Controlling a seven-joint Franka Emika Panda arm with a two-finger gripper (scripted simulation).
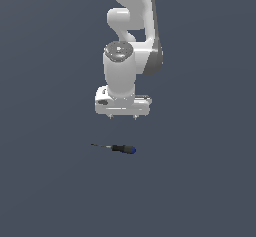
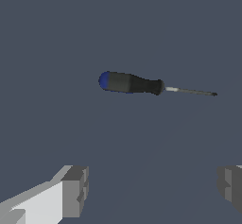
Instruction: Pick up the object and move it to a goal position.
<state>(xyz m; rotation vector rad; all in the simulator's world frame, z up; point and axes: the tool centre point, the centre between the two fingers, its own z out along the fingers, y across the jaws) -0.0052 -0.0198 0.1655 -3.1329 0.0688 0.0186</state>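
Note:
A small screwdriver (image 1: pixel 118 148) lies flat on the grey surface, its blue cap toward the exterior view's right and its thin dark shaft toward the left. The wrist view shows the same screwdriver (image 2: pixel 134 84) lying alone, black handle, blue cap and thin shaft all in sight. My gripper (image 1: pixel 122 116) hangs above it, pointing down, a clear gap below its tips. It is open wide with nothing between the fingers. One grey fingertip (image 2: pixel 75 190) shows in the wrist view, the other at the picture's edge.
The white arm (image 1: pixel 130 41) rises above the gripper toward the top of the exterior view. A plain grey surface (image 1: pixel 50 181) spreads all around the screwdriver.

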